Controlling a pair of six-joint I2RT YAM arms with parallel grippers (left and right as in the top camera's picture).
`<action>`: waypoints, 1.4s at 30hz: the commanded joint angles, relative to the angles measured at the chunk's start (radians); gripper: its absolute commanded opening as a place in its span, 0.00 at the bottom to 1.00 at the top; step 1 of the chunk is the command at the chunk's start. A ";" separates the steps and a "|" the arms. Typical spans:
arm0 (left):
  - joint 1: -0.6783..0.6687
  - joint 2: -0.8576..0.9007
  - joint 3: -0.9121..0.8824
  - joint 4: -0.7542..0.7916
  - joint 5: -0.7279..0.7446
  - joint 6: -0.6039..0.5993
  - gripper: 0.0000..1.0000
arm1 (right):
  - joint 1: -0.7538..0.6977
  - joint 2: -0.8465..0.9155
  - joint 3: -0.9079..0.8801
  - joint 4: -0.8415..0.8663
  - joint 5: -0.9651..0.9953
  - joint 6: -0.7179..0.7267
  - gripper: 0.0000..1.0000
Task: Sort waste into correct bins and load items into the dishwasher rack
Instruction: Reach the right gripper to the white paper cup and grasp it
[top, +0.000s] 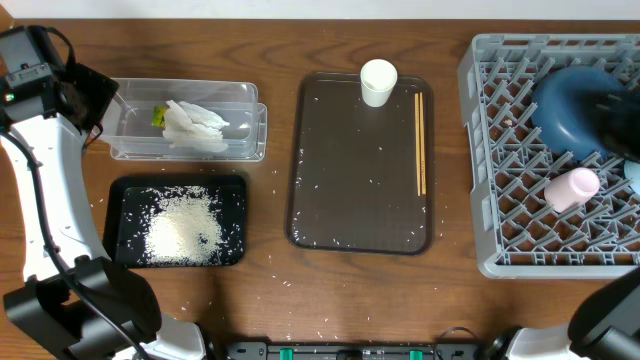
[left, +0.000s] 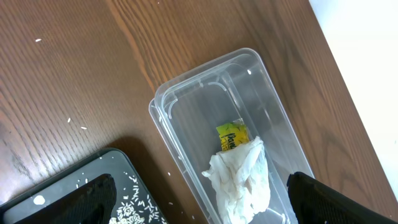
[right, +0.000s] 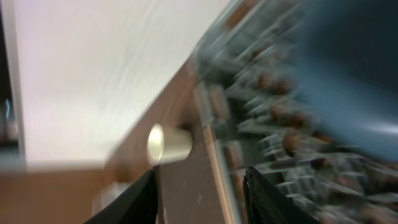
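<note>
The clear tub (top: 240, 100) holds crumpled white tissue (top: 195, 128) and a green-yellow wrapper (top: 158, 117). A heap of rice (top: 183, 228) fills the black tray (top: 125, 200). My left gripper (left: 205, 211) hangs open above tub (left: 205, 65) and tissue (left: 242, 180), holding nothing. In the grey rack (top: 480, 150) lie the dark-blue dish (top: 570, 105) and pink cup (top: 572, 188). The white cup (top: 378, 82) and chopsticks (top: 420, 140) rest on the brown tray (top: 350, 200). My right gripper (right: 202, 199) is open and empty over the rack's edge; its view is blurred.
Loose rice grains are scattered on the wooden table around the black tray and on the brown tray. The table's far edge runs close behind the tub. A light-blue bowl (top: 634, 175) shows at the rack's right edge, mostly cut off.
</note>
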 joint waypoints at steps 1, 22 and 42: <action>0.002 -0.007 0.005 -0.002 -0.002 -0.009 0.91 | 0.180 -0.009 0.020 0.000 0.114 -0.081 0.43; 0.002 -0.007 0.005 -0.003 -0.002 -0.009 0.91 | 0.837 0.311 0.733 -0.483 0.868 -0.224 0.48; 0.002 -0.007 0.005 -0.003 -0.002 -0.009 0.91 | 0.982 0.837 1.185 -0.551 1.048 -0.345 0.51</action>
